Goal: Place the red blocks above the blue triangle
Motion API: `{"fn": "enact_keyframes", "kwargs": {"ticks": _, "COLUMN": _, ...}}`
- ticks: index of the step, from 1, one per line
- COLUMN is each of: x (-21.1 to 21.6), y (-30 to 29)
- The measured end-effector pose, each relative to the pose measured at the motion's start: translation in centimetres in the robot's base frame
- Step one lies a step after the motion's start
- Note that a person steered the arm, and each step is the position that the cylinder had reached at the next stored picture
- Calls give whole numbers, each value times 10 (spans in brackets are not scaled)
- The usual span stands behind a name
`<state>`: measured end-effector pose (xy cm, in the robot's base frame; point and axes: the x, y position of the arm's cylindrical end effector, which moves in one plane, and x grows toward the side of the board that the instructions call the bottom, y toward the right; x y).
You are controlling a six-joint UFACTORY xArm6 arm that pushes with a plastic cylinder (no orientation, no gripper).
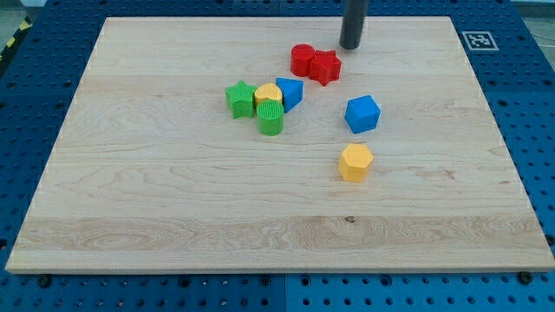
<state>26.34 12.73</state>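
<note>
Nearest the view's bottom on the wooden counter (173,234) sits a yellow hexagonal block (355,162), then a blue cube (362,113). Left of these cluster a green cylinder (270,118), green star (240,98), yellow round block (268,94) and the blue triangle (290,92). Above it, touching each other, lie a red round block (302,60) and red star (325,66). My tip (350,46) stands just beyond them, up and right; it has no fingers. A square marker (479,40), unreadable, occupies the far right corner.

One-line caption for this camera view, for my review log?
My tip rests just upper right of two touching red blocks, which sit above the blue triangle on the wooden board.
</note>
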Motion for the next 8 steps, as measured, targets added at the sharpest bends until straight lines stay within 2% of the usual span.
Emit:
{"fn": "enact_keyframes", "kwargs": {"ticks": 1, "x": 36, "y": 13}}
{"fn": "enact_keyframes", "kwargs": {"ticks": 4, "x": 94, "y": 10}}
{"fn": "enact_keyframes", "kwargs": {"ticks": 5, "x": 89, "y": -19}}
{"fn": "enact_keyframes", "kwargs": {"ticks": 7, "x": 28, "y": -53}}
{"fn": "enact_keyframes", "kwargs": {"ticks": 8, "x": 27, "y": -55}}
